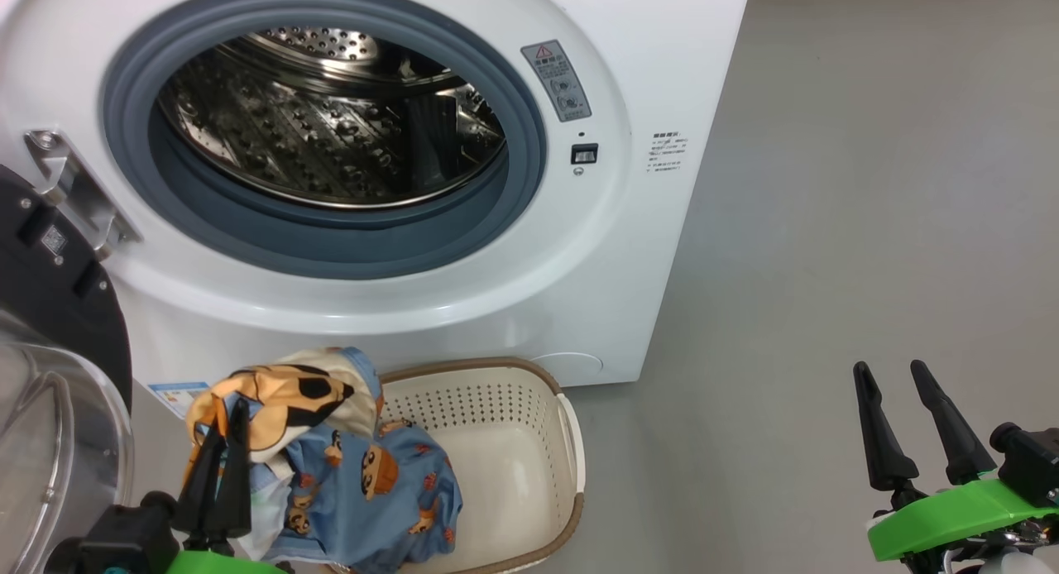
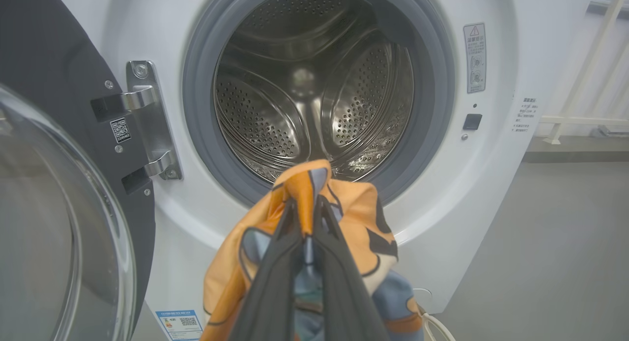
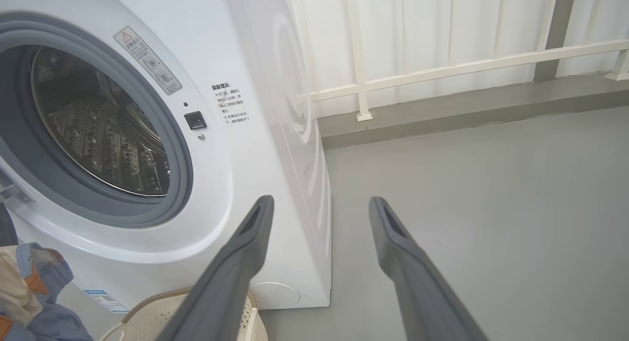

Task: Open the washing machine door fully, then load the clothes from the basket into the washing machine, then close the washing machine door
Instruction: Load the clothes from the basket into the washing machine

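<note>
While one door (image 1: 58, 309) hangs open just left of it, the left claw (image 1: 227, 417) pinches one bundle of bear-print clothes (image 1: 389, 483) over one basket (image 1: 571, 442), one washer (image 1: 645, 102) straight ahead; right claw (image 1: 889, 367) sits spread wide over the floor (image 1: 827, 227).

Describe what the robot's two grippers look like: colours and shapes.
The left gripper and the right gripper look alike: each has two long, tapering dark grey fingers with pointed tips. These rise from a bright green bracket beside a black housing.

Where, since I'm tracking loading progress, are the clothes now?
Head view, lower left: the clothes hang from the left end effector over the basket, before the washing machine.
</note>
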